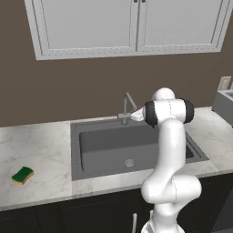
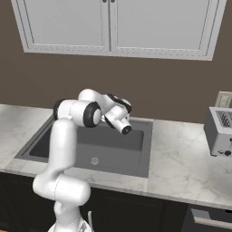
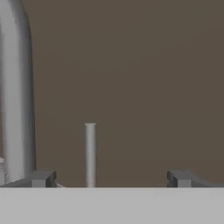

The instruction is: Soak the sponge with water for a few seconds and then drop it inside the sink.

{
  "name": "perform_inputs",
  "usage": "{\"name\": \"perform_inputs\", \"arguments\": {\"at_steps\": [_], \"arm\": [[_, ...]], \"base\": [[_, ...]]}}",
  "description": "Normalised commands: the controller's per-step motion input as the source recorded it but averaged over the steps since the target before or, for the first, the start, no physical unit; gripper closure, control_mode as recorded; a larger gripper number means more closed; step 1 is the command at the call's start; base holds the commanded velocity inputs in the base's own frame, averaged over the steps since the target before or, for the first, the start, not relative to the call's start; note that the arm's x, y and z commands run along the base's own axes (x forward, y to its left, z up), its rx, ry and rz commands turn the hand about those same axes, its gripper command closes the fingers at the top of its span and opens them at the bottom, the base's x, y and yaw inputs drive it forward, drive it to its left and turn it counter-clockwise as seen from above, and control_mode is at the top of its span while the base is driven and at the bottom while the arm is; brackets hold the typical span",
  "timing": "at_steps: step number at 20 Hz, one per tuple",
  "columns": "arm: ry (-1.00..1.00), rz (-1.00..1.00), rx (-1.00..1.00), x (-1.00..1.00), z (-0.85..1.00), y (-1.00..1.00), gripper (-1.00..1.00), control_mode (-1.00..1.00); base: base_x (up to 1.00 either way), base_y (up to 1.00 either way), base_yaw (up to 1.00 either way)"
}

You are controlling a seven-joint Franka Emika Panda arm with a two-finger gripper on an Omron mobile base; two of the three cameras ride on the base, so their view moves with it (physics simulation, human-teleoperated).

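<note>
Tool empty, fingers wide apart.

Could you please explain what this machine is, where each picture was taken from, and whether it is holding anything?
It is a white robot arm on a driving base, facing a kitchen counter. Two pictures come from cameras behind it, on its left and right. The third looks along its tool, whose two dark tips stand wide apart with nothing between them, close to the grey faucet. The sink is dry. A green and yellow sponge lies on the counter to the sink's left, and a toaster stands to its right.
</note>
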Motion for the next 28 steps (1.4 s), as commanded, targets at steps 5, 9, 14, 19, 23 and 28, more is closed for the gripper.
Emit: {"name": "perform_inputs", "arguments": {"at_steps": [5,9,14,19,23,28], "arm": [[0.00,0.00,0.07,0.22,-0.04,0.00,-1.00,-1.00],[0.00,0.00,0.02,0.10,-0.03,0.00,-1.00,-1.00],[0.00,-0.02,0.00,0.00,0.00,-0.03,-1.00,-1.00],[0.00,-0.08,0.01,0.00,-0.01,-0.22,-1.00,-1.00],[0.00,-0.10,0.02,0.00,-0.02,-0.31,-1.00,-1.00],[0.00,-0.11,0.02,0.00,-0.05,-0.35,-1.00,-1.00]], "base": [[0.00,0.00,0.00],[0.00,0.00,0.00],[0.00,0.00,0.00],[0.00,0.00,0.00],[0.00,0.00,0.00],[0.00,0.00,0.00]]}}
